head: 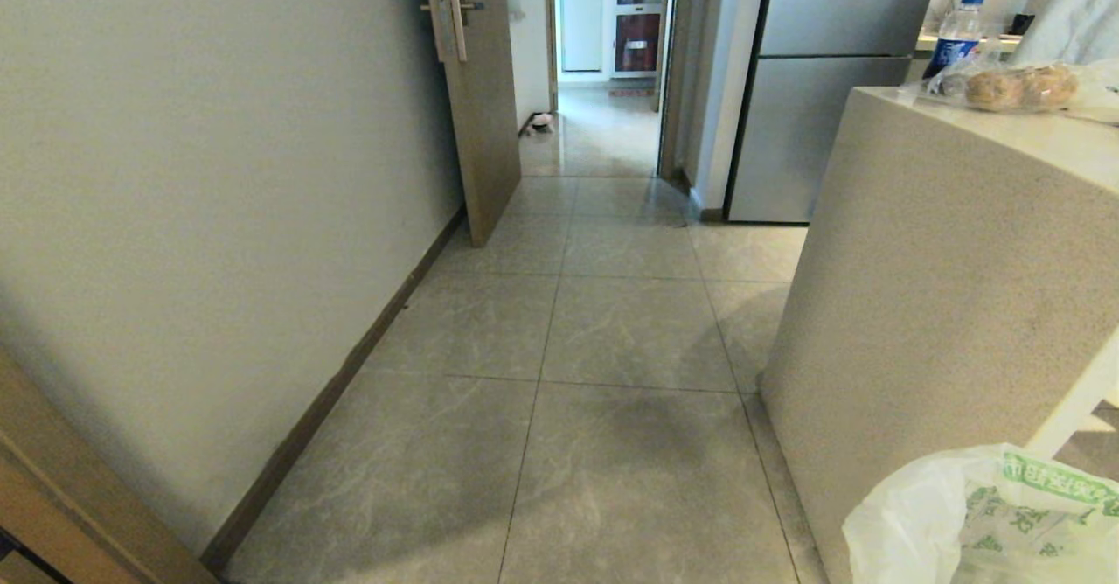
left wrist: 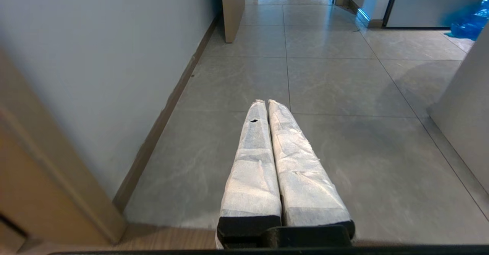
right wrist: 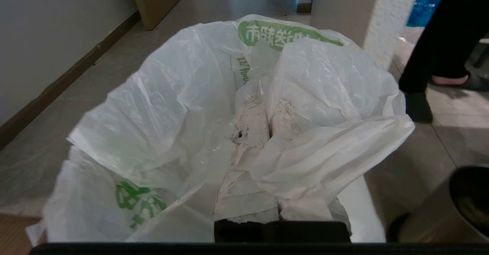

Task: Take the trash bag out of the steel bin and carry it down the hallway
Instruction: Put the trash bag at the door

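Note:
The trash bag (right wrist: 160,106), thin white plastic with green printing, hangs bunched around my right gripper (right wrist: 267,106), whose wrapped fingers are shut with a fold of the film pinched between them. In the head view only the bag's top (head: 988,523) shows, at the lower right corner. The steel bin (right wrist: 428,213) stands beside the bag, its dark mouth bare of the bag. My left gripper (left wrist: 266,102) is shut on nothing, held low over the hallway floor (head: 612,348). The hallway runs ahead past a brown wooden door (head: 476,86).
A pale counter block (head: 953,260) stands close on the right, with a water bottle (head: 957,33) and bagged bread (head: 1014,86) on top. A grey fridge (head: 830,86) is beyond it. A person's dark trouser leg (right wrist: 439,49) and a blue plastic bag (left wrist: 470,18) are to the right.

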Robot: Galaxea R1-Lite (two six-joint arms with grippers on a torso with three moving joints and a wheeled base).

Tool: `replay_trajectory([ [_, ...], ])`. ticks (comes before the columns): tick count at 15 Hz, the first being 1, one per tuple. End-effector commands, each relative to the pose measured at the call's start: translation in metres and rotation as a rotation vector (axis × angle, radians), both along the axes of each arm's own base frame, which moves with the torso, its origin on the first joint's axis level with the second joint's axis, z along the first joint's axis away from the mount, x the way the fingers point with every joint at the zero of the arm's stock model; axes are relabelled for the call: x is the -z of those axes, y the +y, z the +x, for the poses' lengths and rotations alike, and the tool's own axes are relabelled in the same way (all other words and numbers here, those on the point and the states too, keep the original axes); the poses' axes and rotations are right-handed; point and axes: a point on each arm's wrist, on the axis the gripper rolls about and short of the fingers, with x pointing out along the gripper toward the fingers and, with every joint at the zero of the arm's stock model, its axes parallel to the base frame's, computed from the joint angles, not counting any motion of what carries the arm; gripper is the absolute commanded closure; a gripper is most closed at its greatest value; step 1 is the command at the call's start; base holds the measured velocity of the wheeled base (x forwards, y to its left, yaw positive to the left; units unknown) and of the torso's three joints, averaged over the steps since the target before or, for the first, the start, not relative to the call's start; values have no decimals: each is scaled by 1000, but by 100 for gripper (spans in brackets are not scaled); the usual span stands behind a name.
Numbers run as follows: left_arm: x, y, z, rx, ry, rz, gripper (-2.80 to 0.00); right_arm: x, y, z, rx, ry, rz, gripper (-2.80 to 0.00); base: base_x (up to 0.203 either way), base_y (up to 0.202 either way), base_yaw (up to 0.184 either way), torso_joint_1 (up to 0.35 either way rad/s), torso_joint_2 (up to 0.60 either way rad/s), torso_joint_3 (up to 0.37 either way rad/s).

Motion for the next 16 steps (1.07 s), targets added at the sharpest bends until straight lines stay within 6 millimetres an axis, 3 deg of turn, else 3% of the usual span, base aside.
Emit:
replay_trajectory([
  [1,0,0,0,1,-1,0,0,0,0,0,0,0,0,0,186,0,1,2,2,2],
  [16,0,0,0,0,-1,0,0,0,0,0,0,1,2,0,189,0,0,2,2,2],
])
